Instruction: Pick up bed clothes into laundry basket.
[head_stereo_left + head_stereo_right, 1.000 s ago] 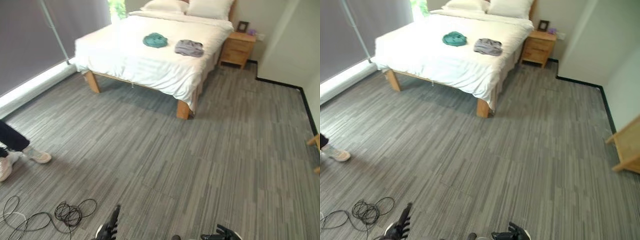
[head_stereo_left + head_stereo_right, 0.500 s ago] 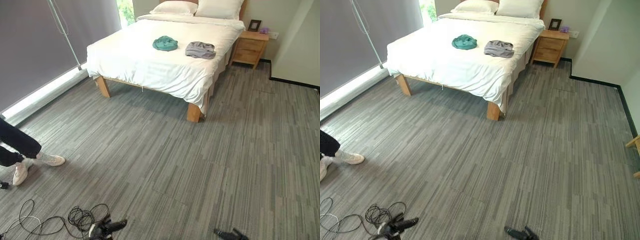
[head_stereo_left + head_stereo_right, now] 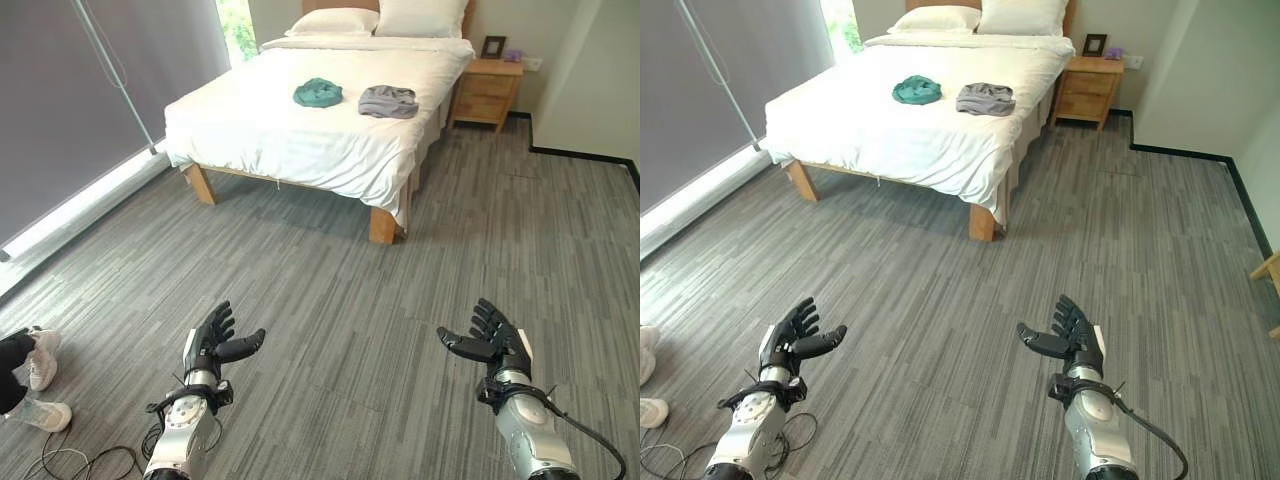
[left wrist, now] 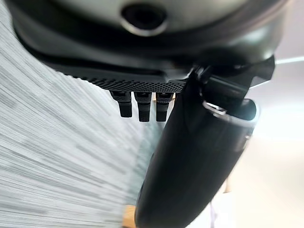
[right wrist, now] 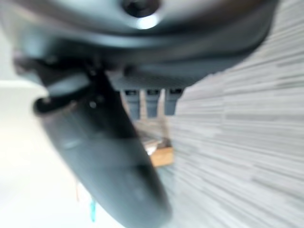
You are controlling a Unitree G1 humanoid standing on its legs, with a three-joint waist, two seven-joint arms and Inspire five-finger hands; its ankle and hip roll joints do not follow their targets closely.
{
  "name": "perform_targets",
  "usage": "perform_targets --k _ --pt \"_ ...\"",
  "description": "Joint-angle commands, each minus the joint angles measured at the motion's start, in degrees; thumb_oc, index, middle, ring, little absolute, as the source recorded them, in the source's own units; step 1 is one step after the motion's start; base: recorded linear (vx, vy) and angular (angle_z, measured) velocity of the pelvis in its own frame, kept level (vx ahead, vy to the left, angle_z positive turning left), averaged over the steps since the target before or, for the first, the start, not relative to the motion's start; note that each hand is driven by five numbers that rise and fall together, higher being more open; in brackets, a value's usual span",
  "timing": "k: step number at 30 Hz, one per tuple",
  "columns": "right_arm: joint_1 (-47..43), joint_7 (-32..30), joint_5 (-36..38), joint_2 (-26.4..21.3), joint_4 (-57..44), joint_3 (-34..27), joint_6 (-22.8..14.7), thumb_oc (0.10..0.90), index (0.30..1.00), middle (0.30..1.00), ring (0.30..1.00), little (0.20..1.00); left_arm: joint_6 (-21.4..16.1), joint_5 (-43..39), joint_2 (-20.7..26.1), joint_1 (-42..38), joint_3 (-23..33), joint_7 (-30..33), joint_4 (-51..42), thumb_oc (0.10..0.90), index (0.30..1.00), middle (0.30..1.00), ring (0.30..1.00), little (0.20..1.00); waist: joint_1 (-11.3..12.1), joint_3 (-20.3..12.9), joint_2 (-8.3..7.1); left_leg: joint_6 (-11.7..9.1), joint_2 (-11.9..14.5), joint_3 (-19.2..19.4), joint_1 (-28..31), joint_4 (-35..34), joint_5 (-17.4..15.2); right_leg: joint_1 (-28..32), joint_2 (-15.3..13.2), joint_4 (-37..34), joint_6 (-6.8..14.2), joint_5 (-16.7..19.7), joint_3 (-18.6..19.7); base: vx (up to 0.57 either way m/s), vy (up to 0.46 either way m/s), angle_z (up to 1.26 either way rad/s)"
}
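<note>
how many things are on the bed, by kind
clothes: 2, a teal garment and a grey garment, lying apart on the white cover
pillows: 2, a left pillow and a right pillow at the head of the bed
total: 4

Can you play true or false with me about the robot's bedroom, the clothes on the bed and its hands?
1. A crumpled teal-green cloth lies on the white-sheeted wooden bed. True.
2. A folded grey garment lies on the floor. False: it lies on the bed, beside the teal-green cloth.
3. The left hand holds the teal-green cloth. False: it is open and empty, above the grey striped carpet floor.
4. The right hand is open and holds nothing. True.
5. A small wooden nightstand stands next to the bed. True.
</note>
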Motion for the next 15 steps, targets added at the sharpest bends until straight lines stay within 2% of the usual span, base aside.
perform_targets --k 1,6,9,10,11,13,15 --pt "0.8 2.6 -2.1 2.0 -11.4 -2.7 -5.5 0.800 0.900 0.900 0.900 0.900 -6.1 3.7 5.5 1.5 6.8 0.2 -7.9 0.800 0.900 0.900 0.900 0.900 -0.1 -0.5 -5.85 -1.6 -0.5 -1.6 -4.6 1.0 -1.1 4.0 -5.0 -4.1 5.3 1.1 1.7 0.04 0.053 -0.14" --pt "2.8 2.1 -7.3 1.7 -13.3 -4.7 -5.3 0.800 0.900 0.900 0.900 0.900 -6.4 4.9 4.4 5.5 11.7 1.5 -10.9 0.800 0.900 0.900 0.900 0.900 0.4 0.2 -6.52 -0.7 -1.2 -0.6 -5.7 1.8 -2.1 2.7 -5.9 -3.9 6.1 1.6 3.0 0.04 0.061 -0.24" --pt "1.4 1.5 -7.4 2.0 -13.2 -4.0 -5.3 0.800 0.900 0.900 0.900 0.900 -6.6 4.6 4.6 5.0 12.0 2.4 -10.8 0.800 0.900 0.900 0.900 0.900 0.6 0.6 -6.47 0.0 -2.0 0.2 -6.5 2.2 -2.6 0.8 -7.0 -1.7 6.9 1.4 3.9 0.02 0.085 -0.13" --pt "0.6 1.3 -7.3 2.0 -13.1 -3.4 -5.5 0.800 0.900 0.900 0.900 0.900 -6.6 4.5 4.8 4.1 11.5 2.9 -10.3 0.800 0.900 0.900 0.900 0.900 0.7 1.0 -6.29 0.4 -2.2 0.4 -7.0 2.5 -2.9 -1.0 -7.2 1.1 7.2 1.0 4.4 0.01 0.148 -0.12" --pt "-0.4 1.1 -7.4 2.2 -13.8 -1.9 -5.7 0.800 0.900 0.900 0.900 0.900 -6.3 4.6 5.0 2.4 9.8 3.5 -10.8 0.800 0.900 0.900 0.900 0.900 0.3 2.7 -5.70 1.8 -2.8 0.2 -6.7 3.1 -4.2 -5.7 -7.7 11.5 8.3 2.3 5.2 -0.01 0.190 -0.26" --pt "-1.4 1.0 -6.8 2.8 -13.5 -0.5 -5.7 0.800 0.900 0.900 0.900 0.900 -6.0 4.7 5.4 0.0 7.8 3.9 -10.5 0.800 0.900 0.900 0.900 0.900 -0.3 4.7 -5.14 3.0 -3.3 0.9 -5.6 3.5 -4.9 -11.3 -7.6 23.0 8.8 7.6 6.3 0.04 0.198 -0.28" --pt "-2.0 0.5 -6.9 3.6 -14.1 0.8 -5.8 0.800 0.900 0.900 0.900 0.900 -6.0 4.9 5.4 -2.2 5.9 4.3 -10.9 0.800 0.900 0.900 0.900 0.900 -1.4 6.4 -3.81 3.2 -2.4 0.7 -3.2 2.8 -5.4 -15.8 -7.4 28.2 8.7 9.4 5.2 0.20 0.129 -0.15"
